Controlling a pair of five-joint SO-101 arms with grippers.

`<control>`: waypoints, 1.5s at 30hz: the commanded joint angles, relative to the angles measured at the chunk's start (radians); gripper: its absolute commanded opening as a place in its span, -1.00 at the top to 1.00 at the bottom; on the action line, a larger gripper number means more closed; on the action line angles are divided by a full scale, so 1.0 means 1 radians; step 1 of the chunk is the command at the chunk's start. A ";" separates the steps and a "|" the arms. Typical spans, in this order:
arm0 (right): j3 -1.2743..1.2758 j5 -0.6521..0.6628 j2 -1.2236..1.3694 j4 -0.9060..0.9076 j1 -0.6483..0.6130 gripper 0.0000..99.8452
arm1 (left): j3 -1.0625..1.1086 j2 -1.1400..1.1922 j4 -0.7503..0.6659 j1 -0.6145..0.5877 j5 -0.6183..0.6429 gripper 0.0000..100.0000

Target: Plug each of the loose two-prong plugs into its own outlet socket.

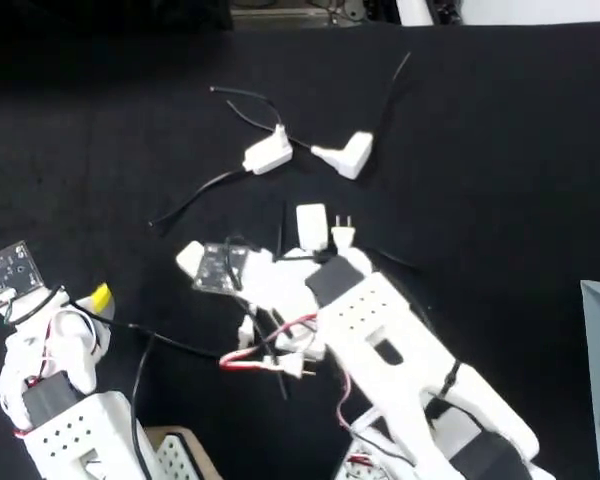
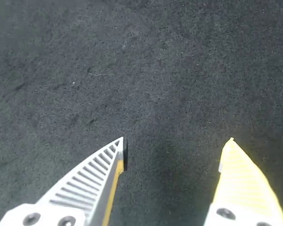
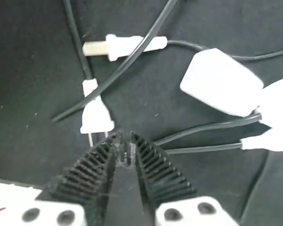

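**A:** Right gripper (image 3: pixel 125 139): ribbed fingers drawn nearly together, low over the black table (image 3: pixel 28 70). A thin grey sliver sits between them. It may be a prong, but the gap is too cramped to tell.

**B:** And the plugs?

**A:** Nearest plug (image 3: pixel 95 120) lies just beside the fingertips, prongs pointing toward them. Second plug (image 3: pixel 125 45) lies farther off, with a black cord (image 3: pixel 118 66) crossing over it. The white outlet socket (image 3: pixel 221 87) sits off to one side, near both plugs but apart from them. Neither of these two plugs is mated yet, by my judgement.

**B:** Left side?

**A:** Left gripper (image 2: pixel 177 141): fingers wide apart, one white and one yellow, nothing between them. It hovers over bare table, well apart from the tangle.

**B:** What could go wrong?

**A:** Three things.
- **Bad grip:** a pinch on a prong instead of the plug body would let the plug swivel and meet the socket crooked.
- **Crossed cords:** lifting one plug could drag the other, or tug the socket off line.
- **Loose socket:** it lies unanchored, so a push from one arm alone would likely slide it across the table instead of seating the prongs. The left arm would probably have to brace it.
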 commanded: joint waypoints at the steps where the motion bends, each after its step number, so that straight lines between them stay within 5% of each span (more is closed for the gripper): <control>1: 0.068 -0.011 -0.035 -0.006 -0.018 0.76 | -0.010 -0.008 0.003 -0.008 -0.011 0.37; 5: 0.165 -0.074 -0.036 -0.086 -0.044 0.50 | -0.010 -0.008 0.002 -0.008 -0.011 0.37; 15: 0.280 -0.117 -0.033 -0.270 -0.127 0.50 | -0.010 -0.008 0.000 -0.008 -0.011 0.37; 30: 0.137 -0.186 -0.035 -0.121 -0.161 0.50 | -0.010 -0.008 0.000 -0.008 -0.011 0.37; 45: 0.278 -0.187 -0.033 -0.244 -0.210 0.50 | -0.010 -0.008 0.000 -0.008 -0.011 0.37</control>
